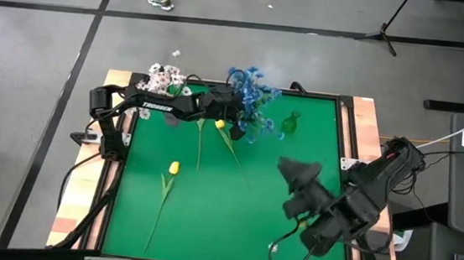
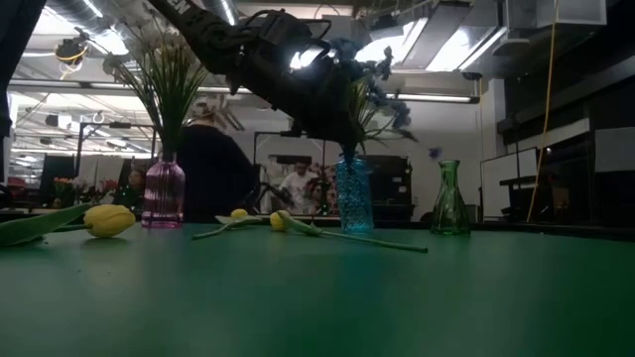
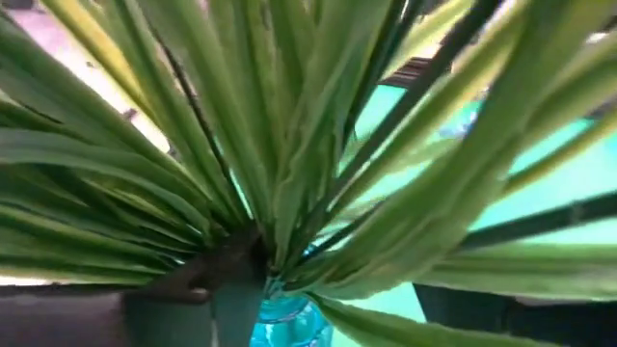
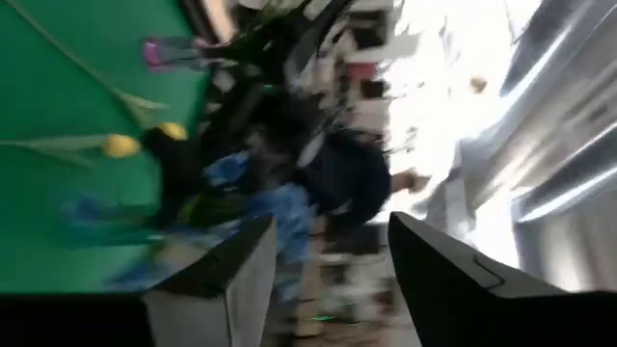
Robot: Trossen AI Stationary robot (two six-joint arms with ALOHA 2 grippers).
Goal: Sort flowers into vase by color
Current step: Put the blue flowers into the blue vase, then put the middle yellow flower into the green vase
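From the high view I see my left end effector [image 1: 227,106] reaching over the blue vase [image 2: 353,194] at the far edge of the green surface [image 1: 233,214], buried among the blue flowers [image 1: 252,94]. Its fingers are open, though I cannot tell how far or whether they are moving; the blooms cover them from above, and the low view shows only the dark arm bulk crossing in front of the stems. The left wrist view gives me nothing but green leaves [image 3: 289,145] fanning out from the blue vase mouth, between my dark fingers.

The low view shows what the top view flattens: a pink vase [image 2: 164,193] holding the white flowers [image 1: 166,79], standing to the side of the blue vase, and a green vase [image 2: 449,200] on the blue vase's other side, apart from it. Three yellow flowers lie on the surface: one [image 1: 173,169] well in front of the blue vase, two [image 1: 219,125] just before it, stalks trailing.

My right end effector [image 4: 328,280] is moving high over the right side of the green surface, fingers spread with nothing between them. Its wrist view is smeared.
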